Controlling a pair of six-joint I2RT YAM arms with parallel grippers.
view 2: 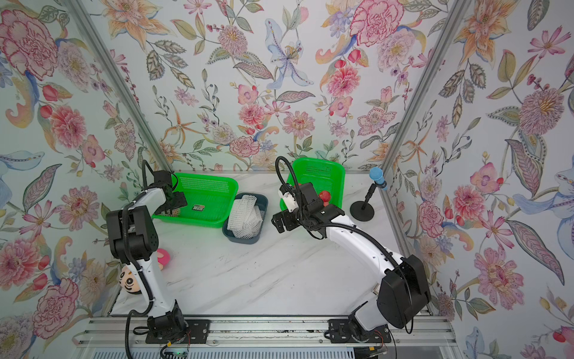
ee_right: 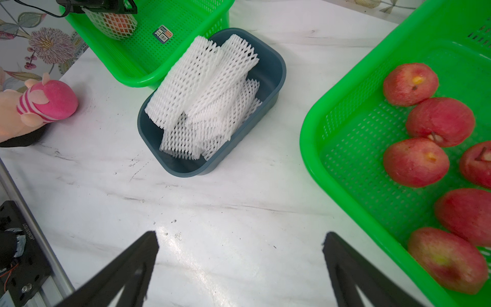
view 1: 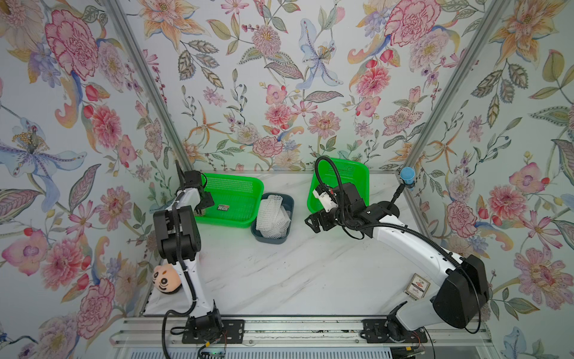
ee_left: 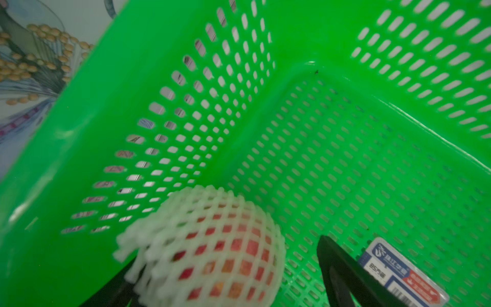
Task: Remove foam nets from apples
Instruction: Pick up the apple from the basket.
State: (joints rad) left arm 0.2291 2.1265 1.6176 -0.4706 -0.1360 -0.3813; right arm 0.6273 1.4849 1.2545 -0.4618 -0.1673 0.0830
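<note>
- Between the wide-spread fingers [ee_left: 342, 268] of left gripper [ee_left: 225, 255]: one apple [ee_left: 239, 247], wrapped in its foam net [ee_left: 186, 212]. Clear gap to one finger; contact at the opposite finger impossible to tell.
- Under and around that pair: floor and walls of left green basket [ee_left: 345, 133]. Printed label [ee_left: 398, 273] flat on the floor, just beside the free finger.
- Wide-open fingers [ee_right: 127, 265] of right gripper [ee_right: 240, 235]: gripping nothing, over bare marble table [ee_right: 239, 202].
- Ahead of those fingers, well apart: blue-grey bin [ee_right: 276, 66] piled with empty foam nets [ee_right: 207, 93].
- Off to one finger's side: right green basket [ee_right: 332, 119] with six bare apples [ee_right: 415, 162].
- Farther off, past the opposite finger: pink plush toy [ee_right: 47, 101].
</note>
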